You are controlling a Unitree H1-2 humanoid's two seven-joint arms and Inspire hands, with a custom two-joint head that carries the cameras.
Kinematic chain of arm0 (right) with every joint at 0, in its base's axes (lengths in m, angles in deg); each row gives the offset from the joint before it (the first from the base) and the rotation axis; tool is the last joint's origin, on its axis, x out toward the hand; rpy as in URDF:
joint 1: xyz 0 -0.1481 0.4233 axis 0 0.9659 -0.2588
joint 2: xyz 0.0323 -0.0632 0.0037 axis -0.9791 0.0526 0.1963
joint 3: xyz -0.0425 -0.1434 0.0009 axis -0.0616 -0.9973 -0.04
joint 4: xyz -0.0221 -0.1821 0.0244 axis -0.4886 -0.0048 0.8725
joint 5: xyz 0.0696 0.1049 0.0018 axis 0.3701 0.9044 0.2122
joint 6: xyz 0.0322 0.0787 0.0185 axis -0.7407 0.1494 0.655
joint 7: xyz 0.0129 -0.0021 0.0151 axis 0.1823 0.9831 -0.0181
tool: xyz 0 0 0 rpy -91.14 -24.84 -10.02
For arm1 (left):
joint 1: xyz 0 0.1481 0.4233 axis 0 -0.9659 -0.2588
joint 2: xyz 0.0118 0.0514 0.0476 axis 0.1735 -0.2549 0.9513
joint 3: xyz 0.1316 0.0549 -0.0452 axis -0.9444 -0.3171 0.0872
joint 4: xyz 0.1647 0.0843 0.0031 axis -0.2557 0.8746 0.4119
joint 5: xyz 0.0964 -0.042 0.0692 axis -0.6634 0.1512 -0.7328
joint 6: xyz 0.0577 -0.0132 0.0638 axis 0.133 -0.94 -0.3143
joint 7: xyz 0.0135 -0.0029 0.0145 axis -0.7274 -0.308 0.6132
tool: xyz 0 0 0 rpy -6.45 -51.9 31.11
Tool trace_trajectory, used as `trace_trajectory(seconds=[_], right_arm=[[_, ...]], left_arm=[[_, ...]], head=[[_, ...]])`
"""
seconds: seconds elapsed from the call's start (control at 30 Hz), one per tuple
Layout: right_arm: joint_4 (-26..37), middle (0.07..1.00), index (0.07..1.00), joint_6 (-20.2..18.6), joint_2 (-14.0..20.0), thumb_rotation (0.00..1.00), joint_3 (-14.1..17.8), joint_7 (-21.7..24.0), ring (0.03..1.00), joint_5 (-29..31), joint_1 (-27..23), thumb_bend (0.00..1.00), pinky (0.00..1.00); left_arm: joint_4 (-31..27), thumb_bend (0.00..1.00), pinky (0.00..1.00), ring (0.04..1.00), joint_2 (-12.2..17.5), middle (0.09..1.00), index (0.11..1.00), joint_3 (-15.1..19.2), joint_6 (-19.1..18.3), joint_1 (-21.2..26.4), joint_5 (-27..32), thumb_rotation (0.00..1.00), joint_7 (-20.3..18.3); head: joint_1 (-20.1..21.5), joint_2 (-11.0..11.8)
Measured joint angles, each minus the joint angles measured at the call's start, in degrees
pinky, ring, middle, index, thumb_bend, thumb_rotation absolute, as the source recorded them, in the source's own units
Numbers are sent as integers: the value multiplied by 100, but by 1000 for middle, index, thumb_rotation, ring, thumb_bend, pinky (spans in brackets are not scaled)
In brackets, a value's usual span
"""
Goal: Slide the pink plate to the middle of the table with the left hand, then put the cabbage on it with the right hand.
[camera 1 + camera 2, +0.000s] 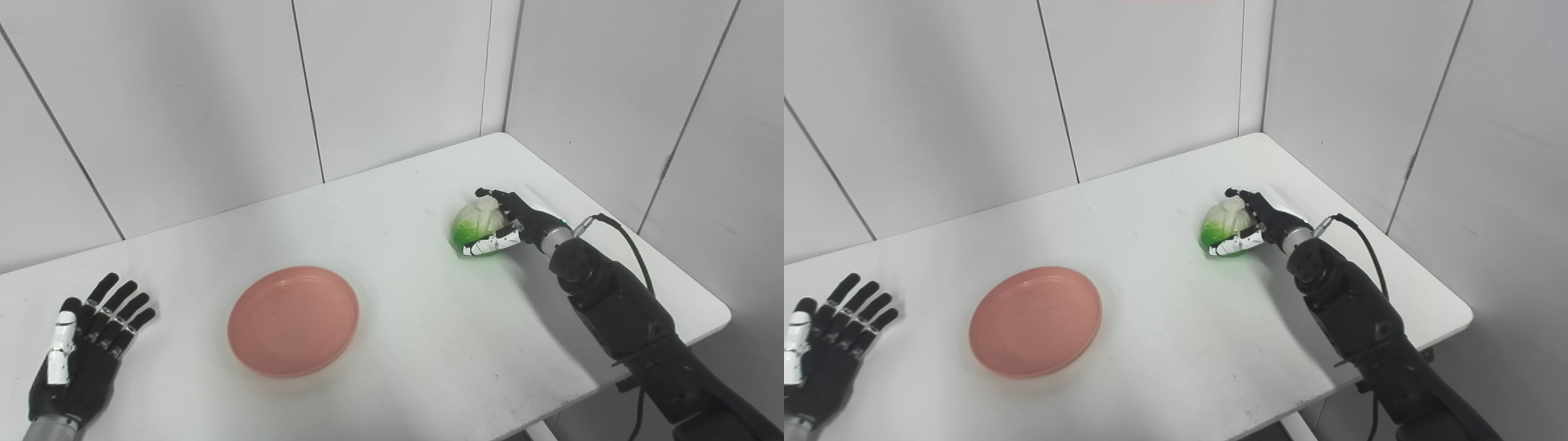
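The pink plate lies flat on the white table, left of the middle and near the front. The cabbage, pale on top and green below, sits on the table at the right. My right hand is wrapped around its right side, fingers over the top and thumb along the bottom front, closing on it. The cabbage still touches the table. My left hand is held partly open above the table's front left corner, well apart from the plate.
White wall panels close off the back and right sides of the table. The table's right edge runs just beside my right forearm, and a black cable loops above the wrist.
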State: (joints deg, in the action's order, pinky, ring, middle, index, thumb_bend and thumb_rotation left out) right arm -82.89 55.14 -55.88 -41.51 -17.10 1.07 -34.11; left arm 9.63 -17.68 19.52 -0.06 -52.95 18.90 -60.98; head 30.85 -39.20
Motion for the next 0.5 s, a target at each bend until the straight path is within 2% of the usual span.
trace_trajectory(seconds=[0.07, 0.1, 0.13, 0.17, 0.2, 0.33, 0.5], right_arm=[[-38, 627, 648, 65, -17, 104, -2, -32, 598, 45, -15, 958, 576], [-72, 594, 600, 82, -21, 93, -11, -40, 569, 62, -32, 935, 558], [-98, 574, 565, 88, -25, 99, -14, -48, 549, 67, -49, 846, 542], [-123, 556, 527, 97, -27, 118, -21, -53, 529, 75, -64, 689, 523], [-152, 527, 500, 116, -34, 131, -22, -65, 494, 90, -78, 578, 481], [-251, 481, 486, 306, -114, 134, 0, -117, 439, 243, -95, 525, 409], [-353, 483, 484, 495, -187, 132, 3, -174, 445, 347, -105, 519, 408]], left_arm=[[-8, 577, 767, 802, 1, 826, 832, -5, 0, -5, 0, 775, 0], [-11, 581, 765, 799, 2, 823, 830, -7, 0, -7, 0, 768, 1], [-11, 583, 764, 798, 2, 822, 829, -8, 0, -7, 0, 766, 1], [-10, 585, 765, 798, 2, 821, 829, -8, 0, -8, 0, 764, 1], [-10, 586, 767, 799, 2, 823, 830, -8, 0, -7, 0, 764, 0], [-8, 583, 776, 807, 4, 831, 841, -7, 0, -7, 1, 770, -4], [1, 585, 774, 805, 8, 829, 841, -19, 0, -6, 1, 776, -26]], head=[[-9, -9], [-9, -9], [-17, -9], [-18, -9], [-18, -9], [-9, -9], [-9, -9]])
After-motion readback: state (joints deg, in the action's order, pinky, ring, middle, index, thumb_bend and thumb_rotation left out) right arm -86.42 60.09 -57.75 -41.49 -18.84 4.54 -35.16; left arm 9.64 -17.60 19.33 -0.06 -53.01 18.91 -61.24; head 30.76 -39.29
